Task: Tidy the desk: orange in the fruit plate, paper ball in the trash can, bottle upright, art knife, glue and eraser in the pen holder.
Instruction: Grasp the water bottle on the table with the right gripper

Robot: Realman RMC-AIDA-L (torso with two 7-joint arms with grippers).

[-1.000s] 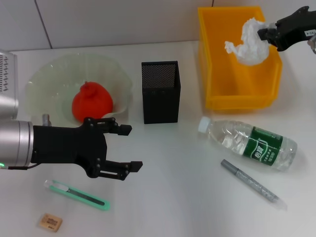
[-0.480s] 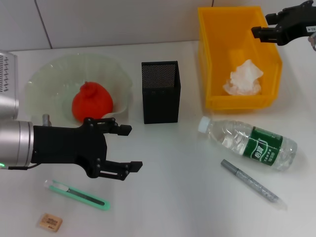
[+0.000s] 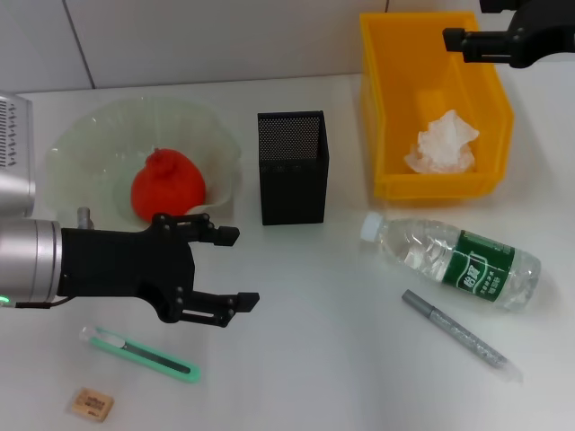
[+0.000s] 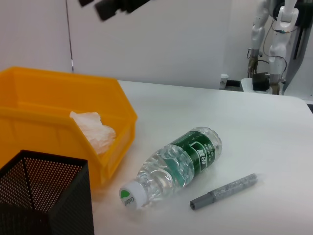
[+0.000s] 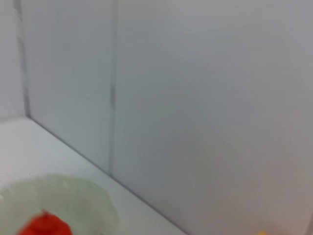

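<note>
The orange (image 3: 168,186) sits in the pale green fruit plate (image 3: 81,135). The white paper ball (image 3: 440,144) lies inside the yellow trash can (image 3: 386,108). My right gripper (image 3: 465,22) hovers open and empty above the can's far side. The clear bottle (image 3: 458,260) with a green label lies on its side, and the grey pen-shaped glue (image 3: 460,335) lies in front of it. My left gripper (image 3: 229,267) hangs open in front of the plate. The green art knife (image 3: 139,353) and the tan eraser (image 3: 92,403) lie near the table's front edge. The black mesh pen holder (image 3: 293,168) stands mid-table.
The left wrist view shows the trash can (image 4: 58,98), the paper ball (image 4: 95,129), the bottle (image 4: 176,164), the glue (image 4: 225,191) and the pen holder's rim (image 4: 44,196). A white wall rises behind the table. The right wrist view shows the plate (image 5: 83,196) and orange (image 5: 46,223).
My right gripper let go of the paper ball, which fell into the trash can. The gripper then rose and drew back. The left arm has not moved.
</note>
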